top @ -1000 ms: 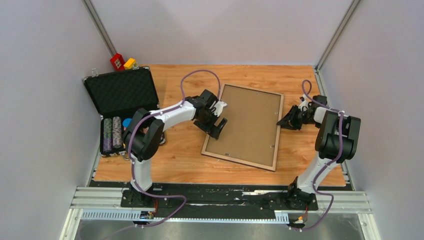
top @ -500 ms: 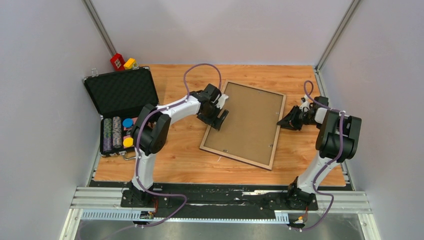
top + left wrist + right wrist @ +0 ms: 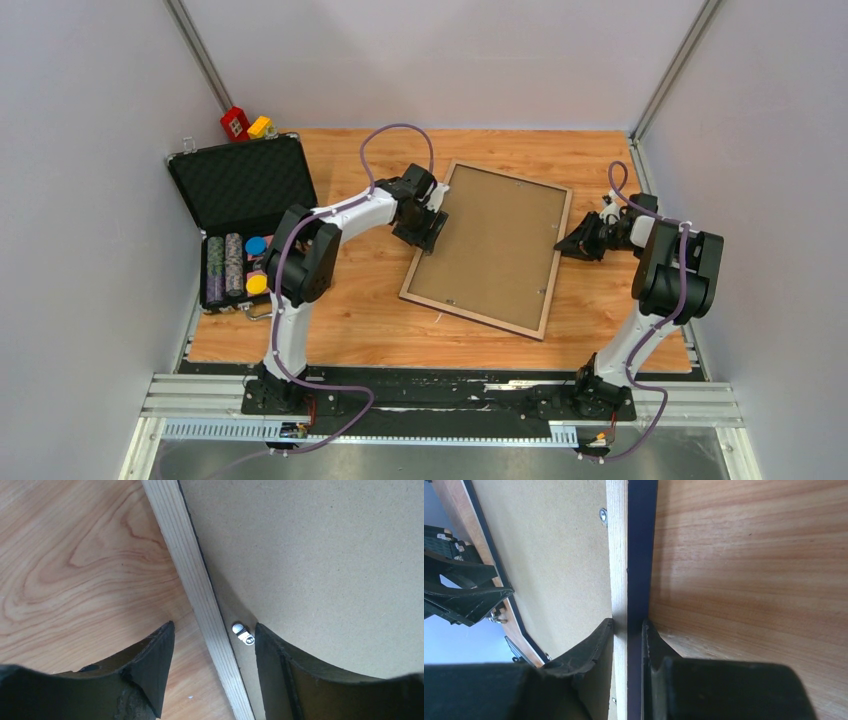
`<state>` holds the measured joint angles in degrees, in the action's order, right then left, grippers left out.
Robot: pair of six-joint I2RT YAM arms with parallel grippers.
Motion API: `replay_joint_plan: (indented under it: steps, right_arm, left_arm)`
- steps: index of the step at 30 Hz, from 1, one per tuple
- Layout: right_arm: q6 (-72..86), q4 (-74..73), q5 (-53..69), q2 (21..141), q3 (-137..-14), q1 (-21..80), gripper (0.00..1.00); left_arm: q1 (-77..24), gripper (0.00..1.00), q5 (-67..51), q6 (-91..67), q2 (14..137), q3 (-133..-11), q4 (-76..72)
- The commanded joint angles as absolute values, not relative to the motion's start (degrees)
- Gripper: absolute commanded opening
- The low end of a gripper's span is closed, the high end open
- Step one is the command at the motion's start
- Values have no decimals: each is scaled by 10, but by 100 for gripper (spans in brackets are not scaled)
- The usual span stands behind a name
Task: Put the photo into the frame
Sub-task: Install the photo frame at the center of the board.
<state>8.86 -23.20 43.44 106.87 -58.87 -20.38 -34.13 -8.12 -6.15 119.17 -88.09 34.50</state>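
Since a second ago the left gripper (image 3: 425, 222) has drawn back from over the brown panel to the left border of the frame (image 3: 490, 248), its jaws have narrowed, and the frame has turned a little on the table (image 3: 350, 320).

The frame lies face down at the middle of the table, slightly askew, between the two grippers. In the left wrist view the left jaws stand apart and straddle the pale border. One black finger (image 3: 150, 665) is over the bare tabletop and the other is over the backing panel (image 3: 325, 555), with a small metal clip (image 3: 243, 632) just beside it. Neither pad touches the wood.

The right gripper (image 3: 627, 625) is clamped on the opposite long edge, with its pads pressed to either side of the rim.

The rim is thin and straight: pale, fine-grained wood on the back, dark navy on the outer side. The panel is matte, speckled hardboard. The tabletop is glossy orange wood grain.
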Motion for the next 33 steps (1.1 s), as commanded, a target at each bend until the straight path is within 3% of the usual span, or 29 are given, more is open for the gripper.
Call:
replay_joint_plan:
  steps: [1,12,33]
  right_arm:
    - [76,-215,436,1081,-582,-213,0]
    - [75,-216,439,1084,-582,-216,0]
    - [73,-217,438,1084,-584,-218,0]
  left_arm:
    - [-342,65,-81,-71,1205,-896,332]
    - [-342,49,-84,-72,1197,-881,327]
    - [-343,34,-91,-66,1153,-836,318]
